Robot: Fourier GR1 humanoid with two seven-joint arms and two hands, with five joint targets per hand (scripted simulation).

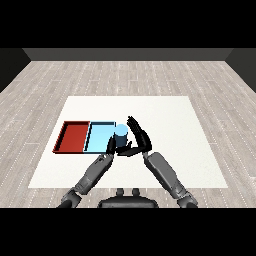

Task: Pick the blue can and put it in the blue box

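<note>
While the right hand [139,139] is open beside the blue can [121,134], the can is sitting at the blue tray's [98,138] three o'clock edge. At nine o'clock the red tray [73,136] is lying beside it; I cannot tell how the left hand's [111,145] fingers are standing.

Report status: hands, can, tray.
Right hand open beside blue can, at blue tray's right edge. Left hand beside can, grip unclear. Red tray left of blue tray, nothing blocking.

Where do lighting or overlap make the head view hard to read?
Head view: even light, no glare. The blue can blends with the light blue tray behind it. The right hand is open beside the can; the left hand is close against it, its fingers unclear.
</note>
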